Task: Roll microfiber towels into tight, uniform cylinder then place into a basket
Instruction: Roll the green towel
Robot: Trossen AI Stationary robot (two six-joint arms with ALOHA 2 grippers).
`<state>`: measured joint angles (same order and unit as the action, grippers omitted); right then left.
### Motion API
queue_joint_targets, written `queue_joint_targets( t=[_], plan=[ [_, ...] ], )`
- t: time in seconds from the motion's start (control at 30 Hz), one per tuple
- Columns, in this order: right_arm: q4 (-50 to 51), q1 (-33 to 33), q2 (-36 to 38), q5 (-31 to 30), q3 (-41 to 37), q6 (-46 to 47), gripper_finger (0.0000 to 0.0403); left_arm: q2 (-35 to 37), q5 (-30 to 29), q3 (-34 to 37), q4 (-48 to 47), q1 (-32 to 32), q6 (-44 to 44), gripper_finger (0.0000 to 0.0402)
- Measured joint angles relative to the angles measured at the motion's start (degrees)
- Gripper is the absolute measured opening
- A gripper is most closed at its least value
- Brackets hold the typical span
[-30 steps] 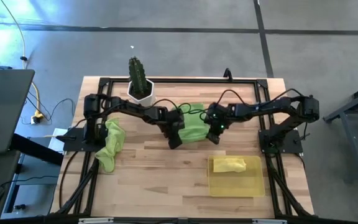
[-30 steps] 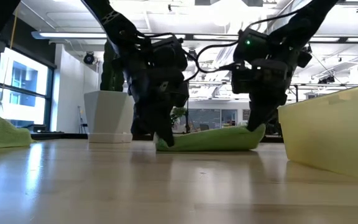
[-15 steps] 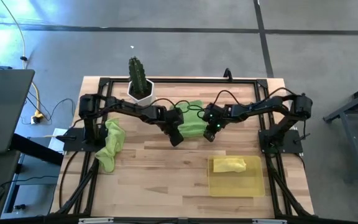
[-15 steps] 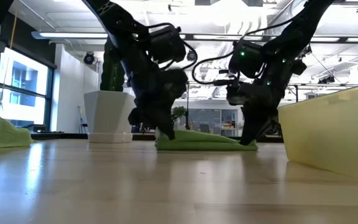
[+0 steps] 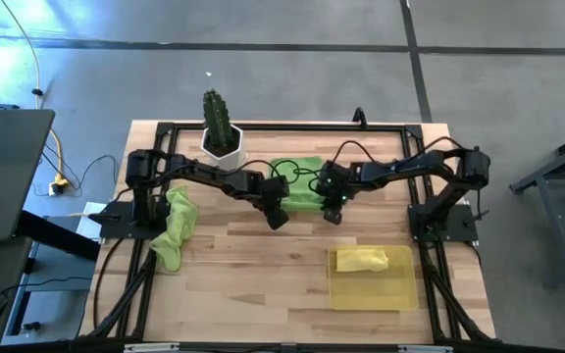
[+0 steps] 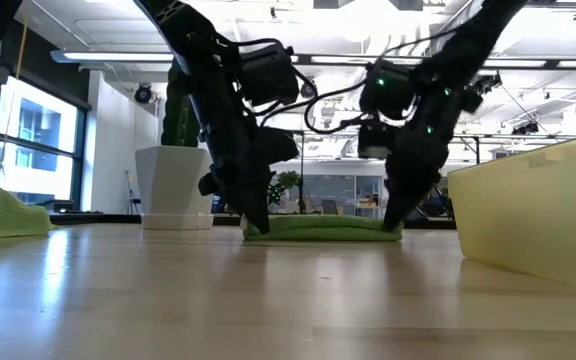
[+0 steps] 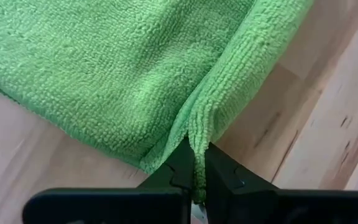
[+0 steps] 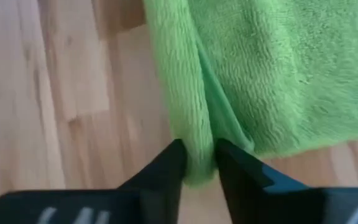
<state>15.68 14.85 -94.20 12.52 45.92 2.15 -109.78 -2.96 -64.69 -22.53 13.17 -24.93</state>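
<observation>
Cactus pot [image 5: 222, 140] beside green towel [image 5: 296, 182], not touching

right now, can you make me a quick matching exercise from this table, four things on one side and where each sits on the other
Things:
1. yellow towel
2. folded green towel
3. crumpled green towel
4. cactus pot

Places:
A. table's left edge, by the left arm's base
B. in the basket
C. pinched between both grippers, mid-table
D. table's far edge

Pairs: 1-B, 2-C, 3-A, 4-D
</observation>
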Motion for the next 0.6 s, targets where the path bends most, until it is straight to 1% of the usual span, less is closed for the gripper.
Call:
queue_joint_targets(
  t=[0.13, 0.23, 0.3, 0.4, 0.5, 0.6],
  plan=[
    [11.6, -0.6, 2.3, 0.0, 5.8, -6.7, 0.0132, 0.0, 0.1, 0.0, -0.1, 0.0, 0.3, 0.0007],
    [12.9, -3.1, 3.9, 0.0, 7.1, -11.8, 0.0144, 0.0, 0.3, 0.0, -0.1, 0.2, 0.4, 0.0007],
    [10.1, -5.5, 4.3, -0.1, 6.8, -15.0, 0.0145, 0.0, 0.8, 0.0, -0.2, 0.3, 0.5, 0.0007],
    [3.4, -9.2, 4.5, -3.3, 4.0, -19.6, 0.0140, -0.1, 0.8, 0.0, -0.2, 0.3, 0.6, 0.0008],
    [-3.1, -12.0, 4.5, -8.4, 0.4, -22.9, 0.0134, -0.1, 0.8, 0.0, -0.2, 0.3, 0.7, 0.0008],
    [-8.1, -13.4, 4.5, -14.8, -3.0, -23.7, 0.0129, -0.1, 0.8, 0.0, -0.2, 0.3, 0.7, 0.0008]
  ],
)
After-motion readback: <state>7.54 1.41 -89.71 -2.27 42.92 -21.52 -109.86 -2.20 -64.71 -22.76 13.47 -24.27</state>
